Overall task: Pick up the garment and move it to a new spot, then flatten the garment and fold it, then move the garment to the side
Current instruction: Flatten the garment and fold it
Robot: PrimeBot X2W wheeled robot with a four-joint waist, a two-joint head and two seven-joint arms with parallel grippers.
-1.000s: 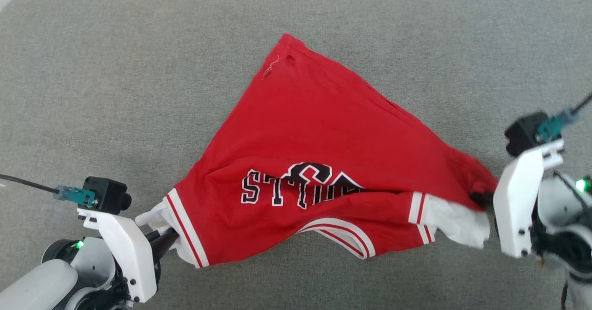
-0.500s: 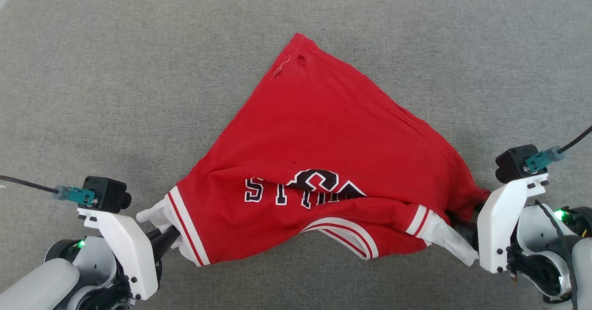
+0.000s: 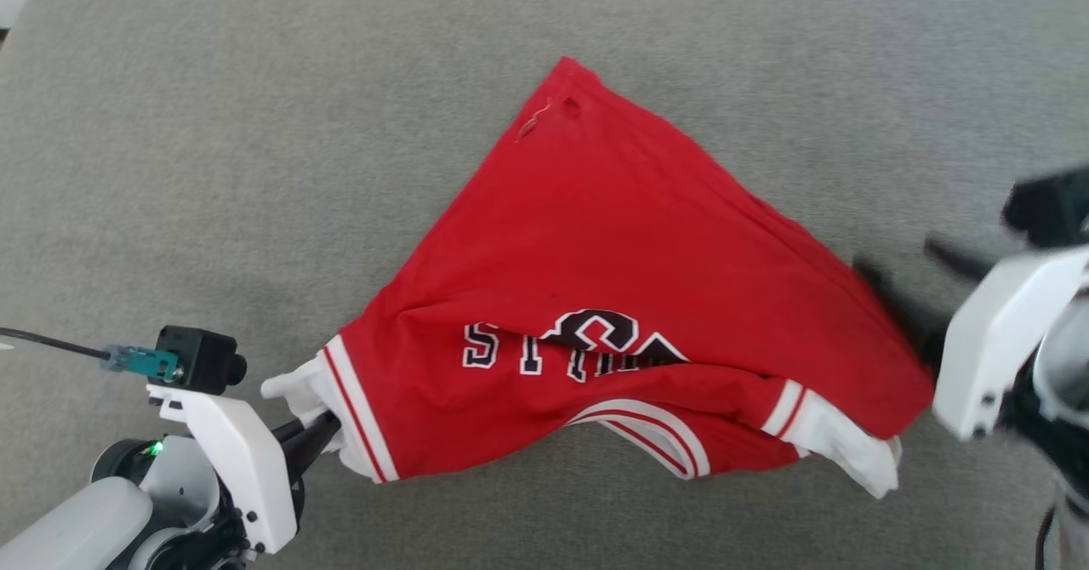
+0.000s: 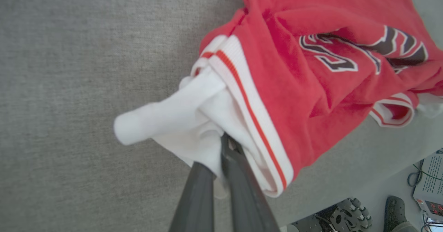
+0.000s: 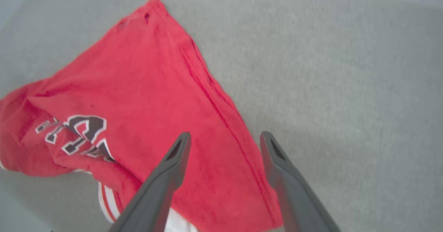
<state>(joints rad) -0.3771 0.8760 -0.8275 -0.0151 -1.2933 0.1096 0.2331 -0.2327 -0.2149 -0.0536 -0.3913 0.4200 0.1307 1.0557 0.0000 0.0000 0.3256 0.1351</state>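
Has let go with the right gripper (image 5: 225,135) since a second ago; holds its fingers spread wide over the red edge of the garment (image 3: 612,264) at 3 o'clock, gripping nothing. Keeps the left gripper (image 4: 223,145) clamped on the white sleeve (image 4: 180,117) at 8 o'clock. Leaves the garment crumpled mid-way across the grey surface (image 3: 213,170). Reads "ST" in black, white-outlined letters (image 3: 489,353); loses the rest under a fold.

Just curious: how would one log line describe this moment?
left gripper: shut on garment sleeve | right gripper: open | garment: unfolded
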